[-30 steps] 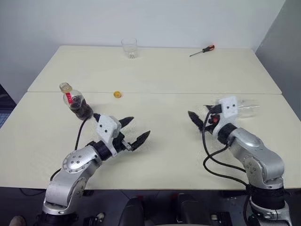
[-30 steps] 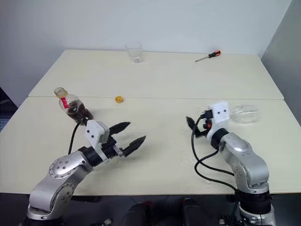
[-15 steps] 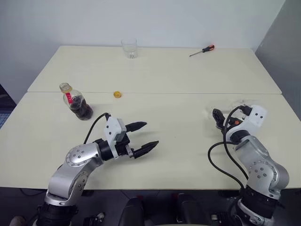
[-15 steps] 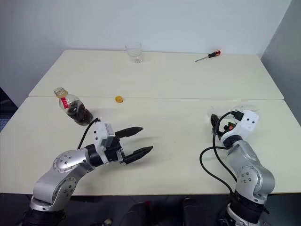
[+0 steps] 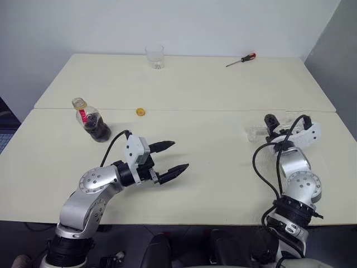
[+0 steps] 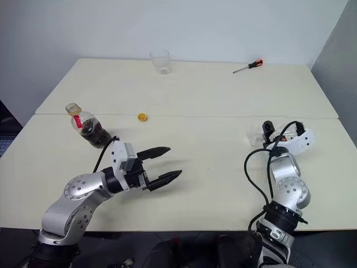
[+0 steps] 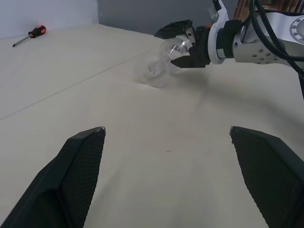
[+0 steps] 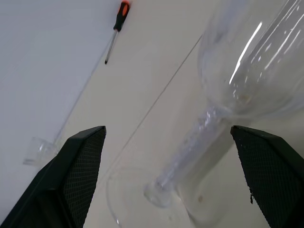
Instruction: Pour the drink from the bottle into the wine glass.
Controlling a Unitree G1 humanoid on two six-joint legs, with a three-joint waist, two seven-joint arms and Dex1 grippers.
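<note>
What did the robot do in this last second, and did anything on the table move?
The right claw swung outward to the lying wine glass, open around its stem, not gripping. The left claw turned slightly toward it, open. Bottle, yellow cap, tumbler and screwdriver stayed put.

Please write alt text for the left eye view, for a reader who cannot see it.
A wine glass lies on its side on a cream table, with the right tool open around it. The open left tool hovers mid-table, empty, near an uncapped bottle of dark drink. A yellow cap, tumbler and screwdriver lie farther back.
</note>
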